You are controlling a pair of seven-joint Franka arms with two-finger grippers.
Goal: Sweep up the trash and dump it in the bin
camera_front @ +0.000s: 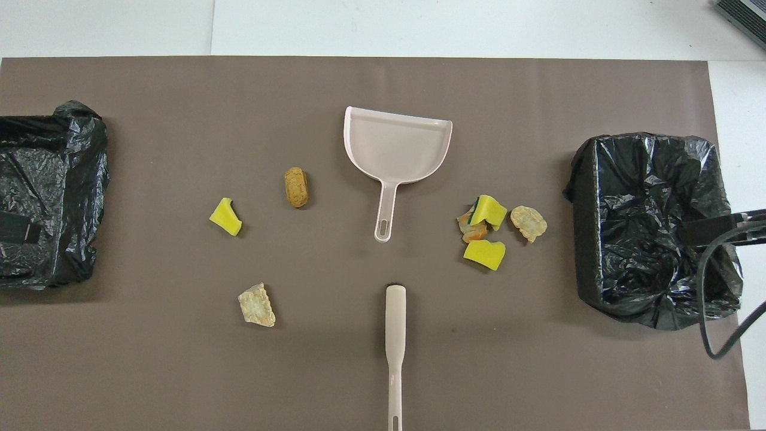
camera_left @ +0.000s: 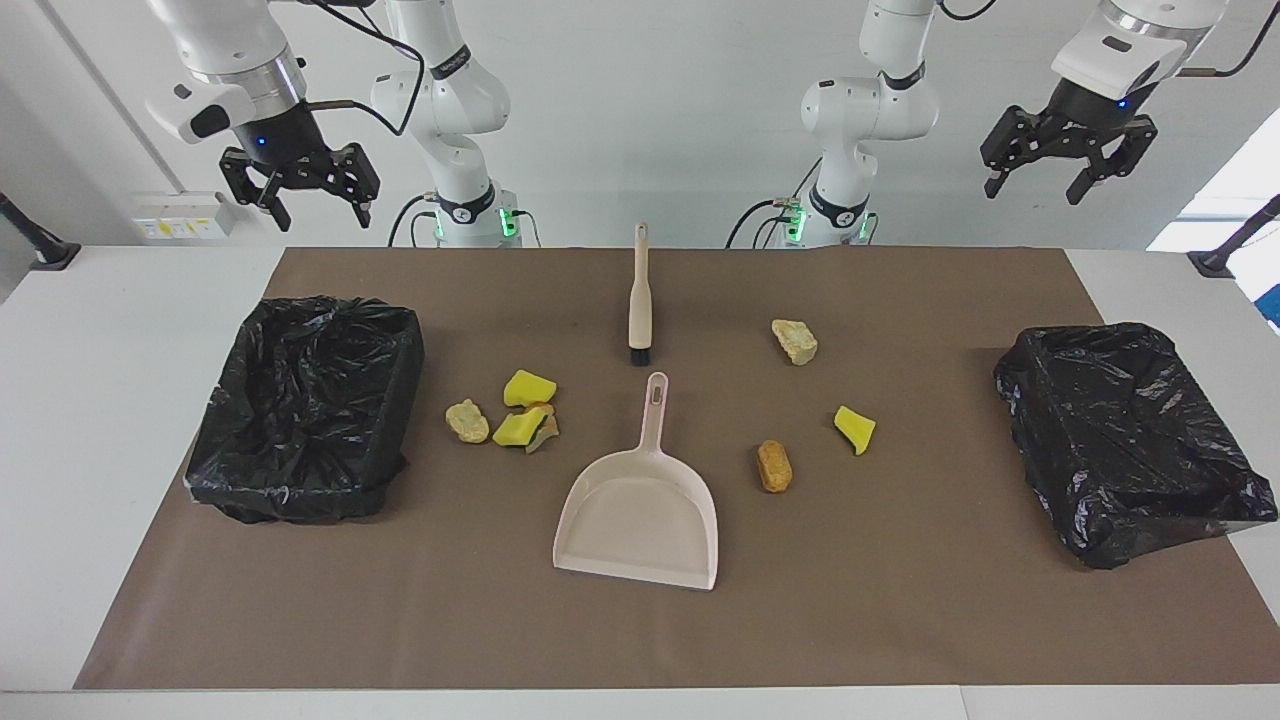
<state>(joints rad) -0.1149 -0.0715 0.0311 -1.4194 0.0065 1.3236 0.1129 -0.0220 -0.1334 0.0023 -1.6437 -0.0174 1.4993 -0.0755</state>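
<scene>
You're looking at both arms waiting up high, nothing in hand. Going across the facing view: right gripper is hanging over the mat's edge by the right arm's bin, fingers spread, released. That bin is sitting w/ a black liner at the right arm's end of the mat.

Next you're seeing a trash cluster beside that bin: a beige lump, then two yellow wedges w/ a small orange-brown scrap tucked against them, all touching or nearly so.

Mid-table, the brush is lying w/ handle toward the robots, bristles pointing at the dustpan. Dustpan's handle tip is sitting just short of the bristles, approx. in line, its mouth facing away from the robots.

Toward the left arm's end you're getting three loose pieces, well apart: an orange-brown oblong near the dustpan, a beige lump nearer the robots, a yellow wedge between oblong and the left arm's bin.

Left gripper is hanging over the mat's corner by that bin, fingers spread, released.
</scene>
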